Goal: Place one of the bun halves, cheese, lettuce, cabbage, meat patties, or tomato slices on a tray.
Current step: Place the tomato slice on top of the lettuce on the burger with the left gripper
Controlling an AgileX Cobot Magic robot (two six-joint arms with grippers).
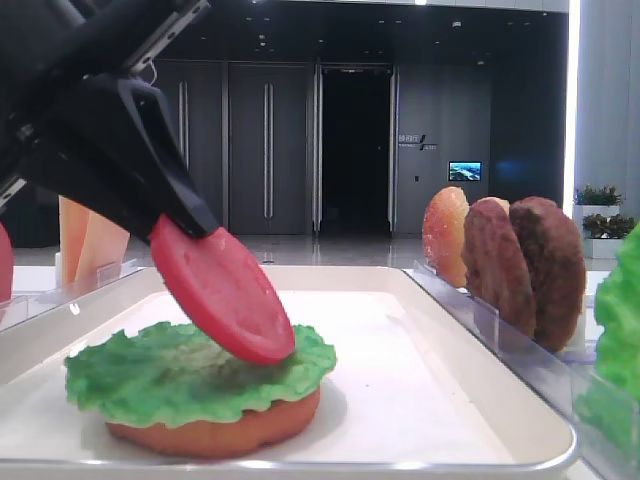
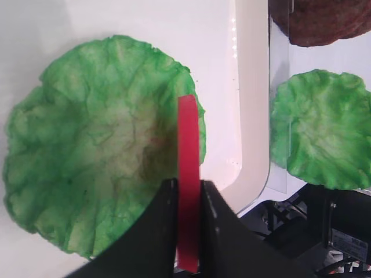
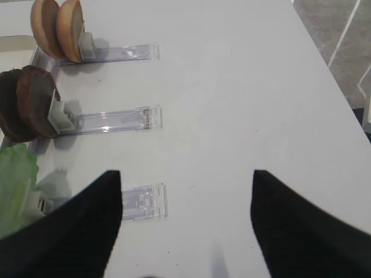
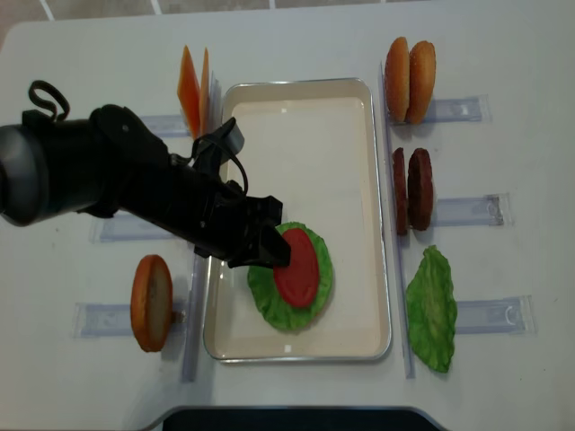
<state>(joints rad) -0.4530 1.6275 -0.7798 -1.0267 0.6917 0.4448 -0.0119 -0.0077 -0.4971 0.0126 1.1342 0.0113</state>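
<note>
Red and matte, the tomato slice (image 1: 222,292) hung tilted in our left gripper (image 4: 267,248), pinched by its upper edge, its lower rim touching or just above the lettuce (image 1: 200,372). That leaf lay on a bun half (image 1: 215,430) near the front edge of the tray (image 4: 359,206), toward its left side. From the left wrist view we saw the slice edge-on, a thin strip between the clenched fingers (image 2: 217,226), over the right edge of the leaf. So the relation that mattered was straight down: the stack sat beneath the slice, whose face leaned away from the gripper toward the tray's right edge. We judged that lowering and letting go would tip it flat onto the leaf. Our right gripper (image 3: 185,226) stood open over bare tabletop (image 3: 249,87) beside the patties (image 3: 26,104), well apart from the tray, so the left arm was the nearer one.
</note>
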